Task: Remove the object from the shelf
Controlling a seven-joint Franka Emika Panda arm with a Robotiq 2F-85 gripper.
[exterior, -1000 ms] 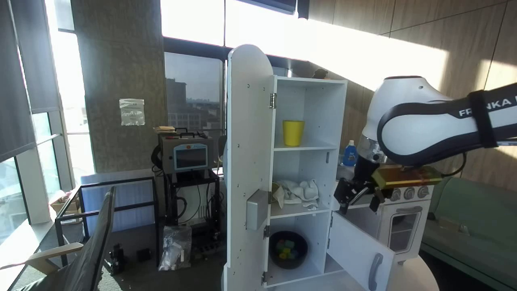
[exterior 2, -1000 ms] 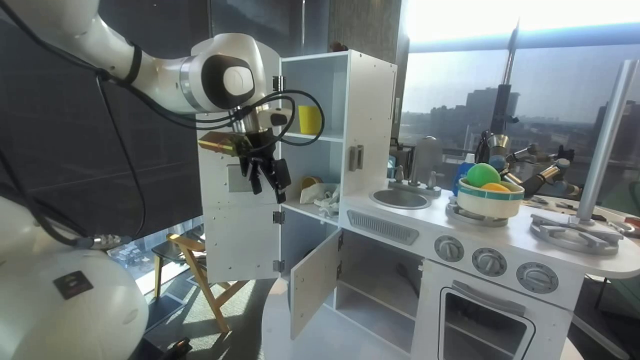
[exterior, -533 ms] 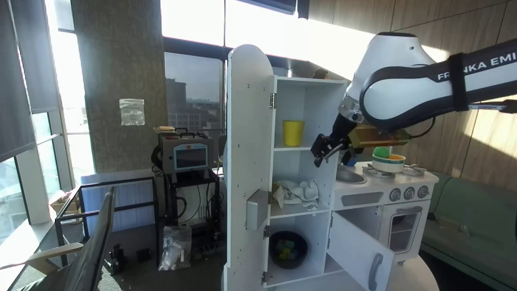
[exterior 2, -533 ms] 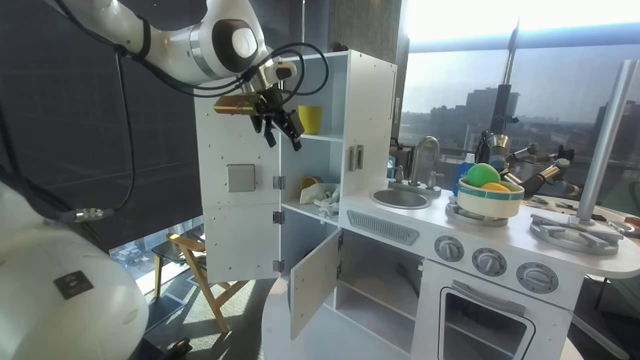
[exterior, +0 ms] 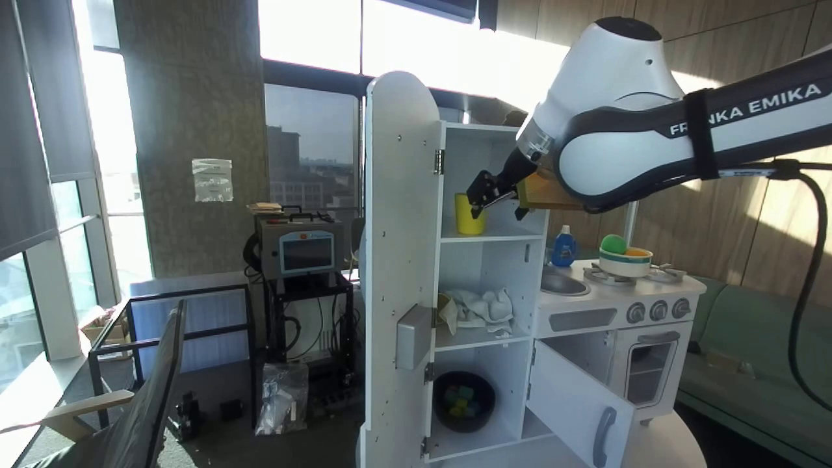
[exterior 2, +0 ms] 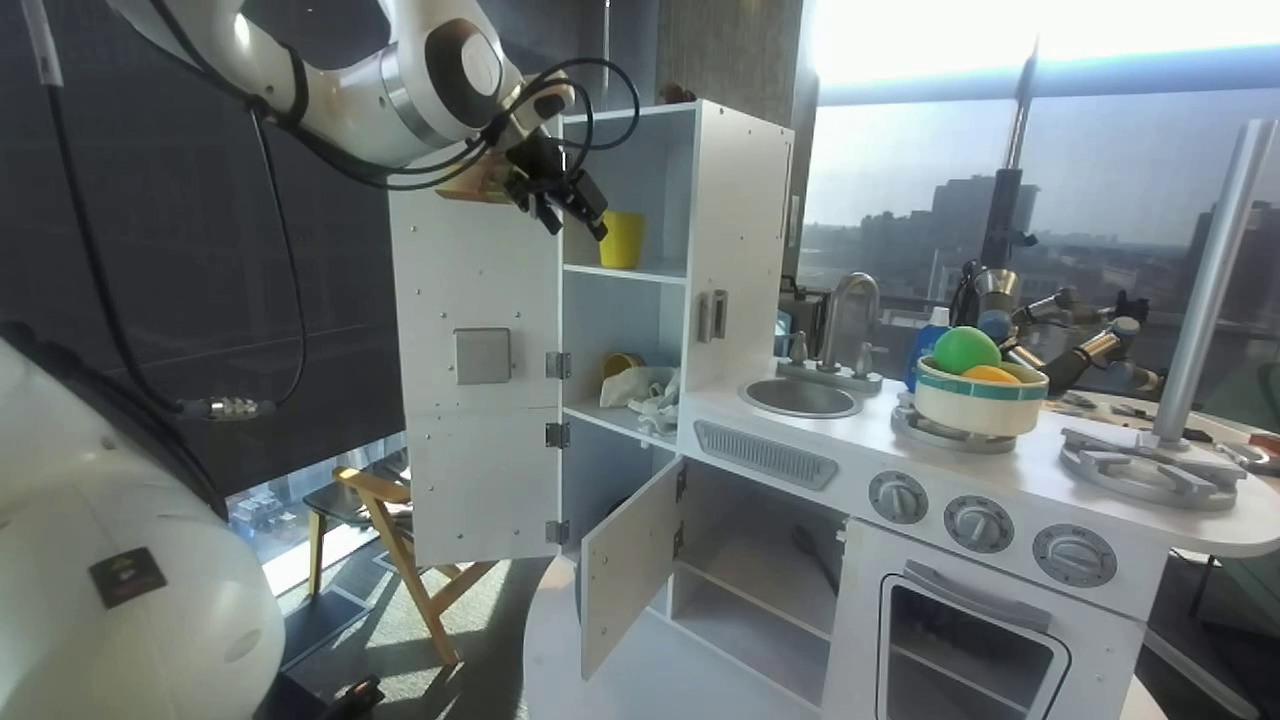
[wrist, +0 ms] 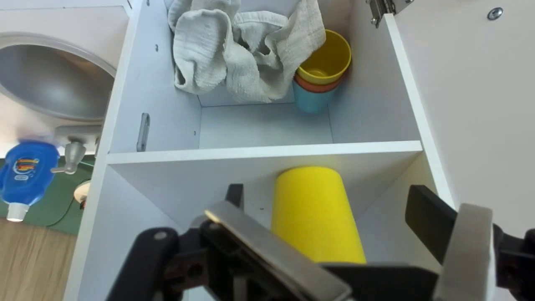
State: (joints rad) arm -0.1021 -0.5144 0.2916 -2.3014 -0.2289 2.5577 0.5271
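Yellow cup [exterior: 462,219] at nine o'clock in an exterior view, the wide-spread, empty gripper [exterior: 499,213] has risen — grasping looks next.

My arm [exterior: 754,127] stretches in from between two and three o'clock in an exterior view, and the wrist [exterior: 534,140] at its end slants down toward seven. There my claw [exterior: 499,209] hangs tilted, its two fingers [wrist: 466,255] spread well apart. In the wrist view I see one at seven o'clock, the other at four, a dark pad [wrist: 430,221] on its inner side. In an exterior view a broad white link [exterior 2: 130,560] of mine bulks at eight o'clock, the arm runs across ten, and my claw points down toward five.
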